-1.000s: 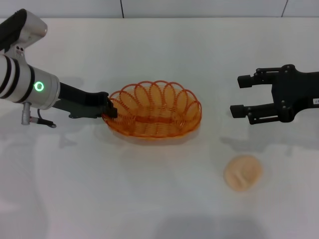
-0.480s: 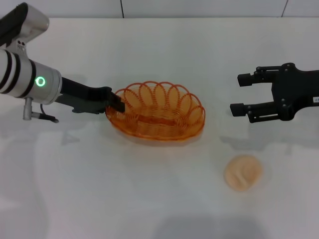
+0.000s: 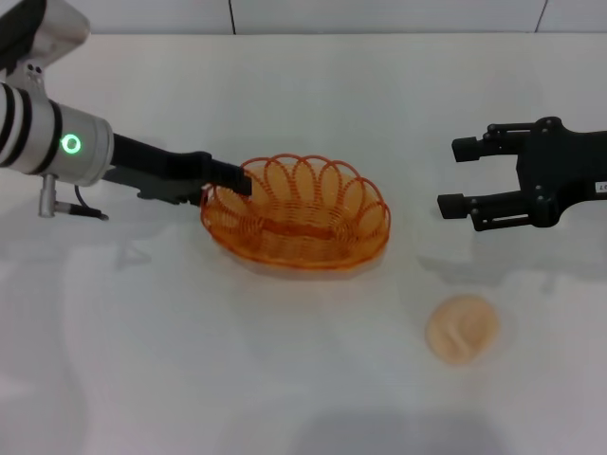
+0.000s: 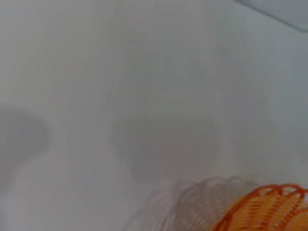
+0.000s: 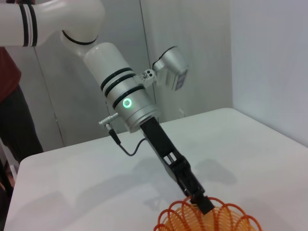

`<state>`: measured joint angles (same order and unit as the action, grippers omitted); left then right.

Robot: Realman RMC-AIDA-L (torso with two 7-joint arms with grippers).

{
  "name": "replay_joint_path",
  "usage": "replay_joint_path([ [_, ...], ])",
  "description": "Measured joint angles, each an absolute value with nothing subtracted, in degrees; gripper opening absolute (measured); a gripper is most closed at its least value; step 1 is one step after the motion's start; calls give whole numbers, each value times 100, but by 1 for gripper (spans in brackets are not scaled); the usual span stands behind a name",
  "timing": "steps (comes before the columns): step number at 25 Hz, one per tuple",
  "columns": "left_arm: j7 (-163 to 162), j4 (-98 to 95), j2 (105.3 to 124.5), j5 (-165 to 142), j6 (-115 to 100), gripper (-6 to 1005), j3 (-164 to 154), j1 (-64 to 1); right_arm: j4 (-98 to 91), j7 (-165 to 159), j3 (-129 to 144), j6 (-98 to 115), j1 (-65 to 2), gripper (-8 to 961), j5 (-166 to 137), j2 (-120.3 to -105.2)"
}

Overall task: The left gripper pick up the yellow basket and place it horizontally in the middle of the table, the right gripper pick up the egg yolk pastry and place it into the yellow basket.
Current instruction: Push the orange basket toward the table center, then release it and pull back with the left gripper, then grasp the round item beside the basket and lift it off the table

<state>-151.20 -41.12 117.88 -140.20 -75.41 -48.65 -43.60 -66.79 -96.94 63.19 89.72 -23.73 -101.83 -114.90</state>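
- Tabletop (image 3: 285,379): plain white, smooth, soft shadows under both arms; pale wall panels run along the far edge.
- Right wrist view: light grey wall panels behind the tabletop, a person in dark red (image 5: 7,72) standing at the picture's edge.
- Yellow basket (image 3: 296,213): oval, orange-yellow translucent wire weave, looped scalloped rim, open side up, around mid-tabletop, slightly left of centre.
- Left gripper (image 3: 232,180): at the basket's left rim, fingers opening, letting go of the rim loops.
- Egg yolk pastry (image 3: 462,328): small pale peach dome, faint creases on top, on the tabletop near-right, well apart from the basket.
- Right gripper (image 3: 458,177): hovering on the right, farther back than the pastry, fingers spread apart, holding nothing.
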Motion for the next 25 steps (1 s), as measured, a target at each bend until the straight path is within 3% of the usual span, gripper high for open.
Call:
replay_joint_path([
  [10,-14771,-4598,11606,-13524,-7623,889,-4834,-4287,-6679,-9727,6319,8959,-2370,724,-10169,-11505],
  [25,-12959,-6633,11458,-13227,-9662,890,-4831,-3560,-6680,-9912,6362,8948,-2336,722,-10304,-11509],
])
